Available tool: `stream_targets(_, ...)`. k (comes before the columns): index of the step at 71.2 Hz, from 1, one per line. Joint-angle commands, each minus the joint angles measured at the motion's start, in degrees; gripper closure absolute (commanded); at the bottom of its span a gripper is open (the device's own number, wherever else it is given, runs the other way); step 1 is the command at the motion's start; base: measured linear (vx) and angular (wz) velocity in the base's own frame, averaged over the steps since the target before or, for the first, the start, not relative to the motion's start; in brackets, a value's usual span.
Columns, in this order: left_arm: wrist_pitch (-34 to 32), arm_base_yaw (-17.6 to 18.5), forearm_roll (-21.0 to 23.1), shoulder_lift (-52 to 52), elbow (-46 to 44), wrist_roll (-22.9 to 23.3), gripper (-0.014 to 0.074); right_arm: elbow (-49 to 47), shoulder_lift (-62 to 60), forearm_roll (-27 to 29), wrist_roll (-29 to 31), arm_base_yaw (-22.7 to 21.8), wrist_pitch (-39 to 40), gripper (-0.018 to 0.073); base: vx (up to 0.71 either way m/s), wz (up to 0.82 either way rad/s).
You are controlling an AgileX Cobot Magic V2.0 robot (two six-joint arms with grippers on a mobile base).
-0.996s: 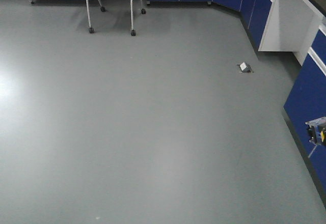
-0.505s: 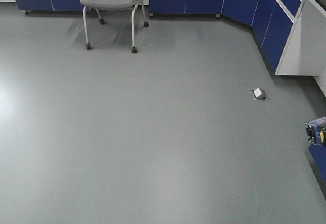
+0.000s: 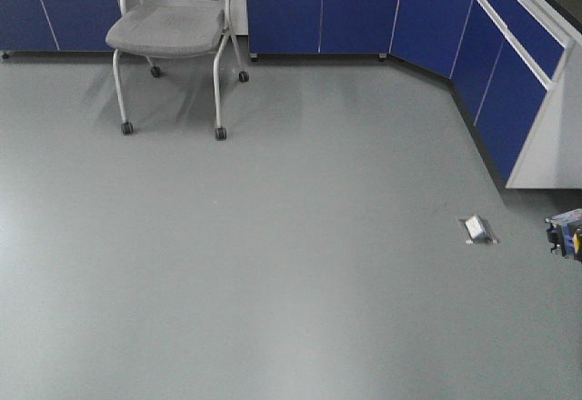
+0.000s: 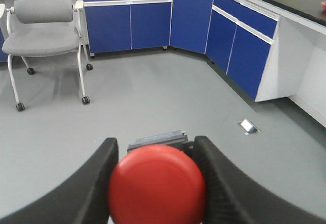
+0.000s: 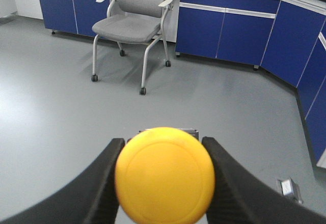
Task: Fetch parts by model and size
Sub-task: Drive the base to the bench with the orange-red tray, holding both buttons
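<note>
Showing one switch pinched in each gripper, at the bottom centre of each wrist view.

Left wrist view: the left gripper [image 4: 157,179] is closed on the red switch [image 4: 157,184]. Its two black fingers [image 4: 89,188] press against the left and right sides of the round red cap, which faces the camera. A strip of the dark base shows just above the cap.

Right wrist view: the right gripper [image 5: 164,177] clamps the yellow switch [image 5: 164,172] in the same way, with its fingers [image 5: 97,193] touching the cap on both sides and the base edge just above it. Both switches are held above the floor [image 3: 273,264].

Front view: a grey chair [image 3: 173,27] on castors stands at upper left. Blue cabinets [image 3: 318,14] run along the top and right edges. A small silver floor box [image 3: 478,228] lies at lower right, near the cabinets. At the right edge a small blue, black and yellow item [image 3: 566,234] is cut off by the frame, and what it is cannot be told.
</note>
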State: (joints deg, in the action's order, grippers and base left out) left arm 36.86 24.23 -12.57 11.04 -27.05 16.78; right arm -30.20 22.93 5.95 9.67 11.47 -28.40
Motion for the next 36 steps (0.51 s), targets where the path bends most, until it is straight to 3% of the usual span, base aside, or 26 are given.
stream_targets(1, -4.49, 0.18, -0.44, 0.6, -1.42, 0.21, 0.0603, -1.67, 0.26, -0.04, 0.51, -0.21, 4.65, 0.0564, 0.66, 0.02)
stream_targets(36, -4.49, 0.18, -0.44, 0.6, -1.42, 0.21, 0.0603, -1.67, 0.26, -0.04, 0.51, -0.21, 4.63, 0.0564, 0.64, 0.02)
